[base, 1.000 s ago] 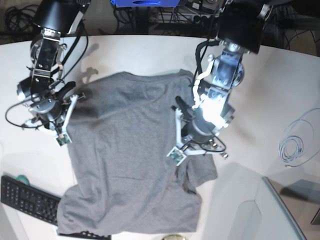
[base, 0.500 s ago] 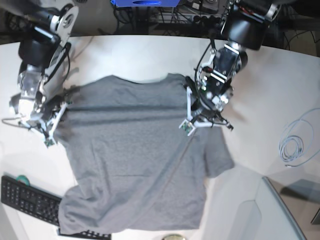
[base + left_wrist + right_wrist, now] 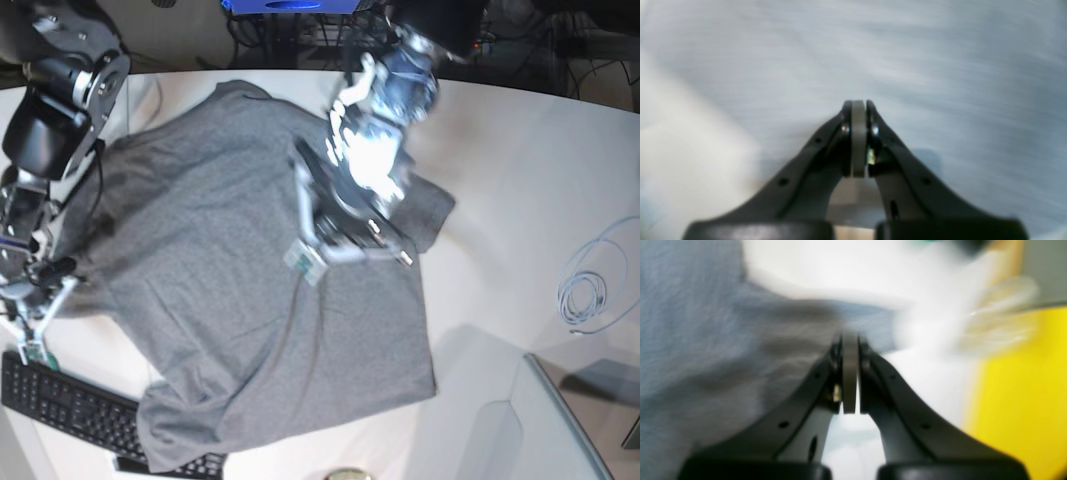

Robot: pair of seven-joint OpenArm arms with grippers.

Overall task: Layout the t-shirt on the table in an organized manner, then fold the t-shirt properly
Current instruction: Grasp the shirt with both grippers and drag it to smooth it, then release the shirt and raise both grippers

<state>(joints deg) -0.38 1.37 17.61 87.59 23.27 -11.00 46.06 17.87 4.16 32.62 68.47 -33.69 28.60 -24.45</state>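
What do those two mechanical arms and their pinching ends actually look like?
Both arms are black and silver metal with black cables looped along them. Each tool, the left tool and the right tool, has two dark, curved, tapering fingers with small round holes and pale grey pads at the tips. Small green-and-white tags hang near the wrists.

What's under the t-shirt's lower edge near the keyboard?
The t-shirt hem overlaps the black keyboard, hiding its right end. Elsewhere it lies on the white table; anything else beneath is covered.

I see the t-shirt (image 3: pixel 230 280) plain heather grey, the worktop (image 3: pixel 520 180) beneath it white, and a black keyboard (image 3: pixel 70 410) beside its hem.
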